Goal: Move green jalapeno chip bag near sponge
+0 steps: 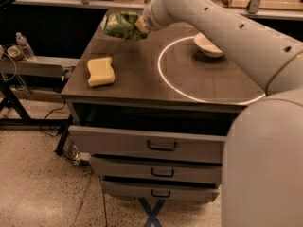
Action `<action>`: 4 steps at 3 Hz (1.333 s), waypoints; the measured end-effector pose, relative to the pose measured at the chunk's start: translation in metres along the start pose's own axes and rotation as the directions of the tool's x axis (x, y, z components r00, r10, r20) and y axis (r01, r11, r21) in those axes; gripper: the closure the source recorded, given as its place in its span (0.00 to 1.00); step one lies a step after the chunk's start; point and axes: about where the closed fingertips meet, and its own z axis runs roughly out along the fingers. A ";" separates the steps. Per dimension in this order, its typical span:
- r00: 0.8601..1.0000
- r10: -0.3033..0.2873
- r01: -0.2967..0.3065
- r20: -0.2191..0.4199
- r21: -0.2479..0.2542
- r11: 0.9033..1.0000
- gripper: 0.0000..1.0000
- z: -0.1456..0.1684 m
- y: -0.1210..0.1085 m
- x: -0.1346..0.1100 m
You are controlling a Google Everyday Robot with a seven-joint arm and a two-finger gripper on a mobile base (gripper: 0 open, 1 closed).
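Observation:
The green jalapeno chip bag (pixel 120 26), crinkly and shiny, is at the far left of the dark tabletop (pixel 142 79). My gripper (pixel 136 25) comes in from the right on the long white arm and is shut on the bag's right end; its fingertips stay visible. The pale yellow sponge (pixel 100 71) lies flat near the table's front left edge, well in front of the bag and apart from it.
A white bowl (pixel 208 45) sits at the back right, on a thin white circle marked on the tabletop. Drawers sit below the table's front edge. A water bottle (pixel 24 46) stands on a low shelf to the left. My arm's bulk fills the right foreground.

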 end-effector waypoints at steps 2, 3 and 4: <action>0.981 -0.160 0.153 -0.109 -0.071 0.986 0.75 -0.029 0.054 0.052; 0.970 -0.215 0.200 -0.112 -0.129 0.971 0.43 -0.033 0.076 0.061; 0.966 -0.235 0.217 -0.110 -0.154 0.964 0.20 -0.033 0.084 0.063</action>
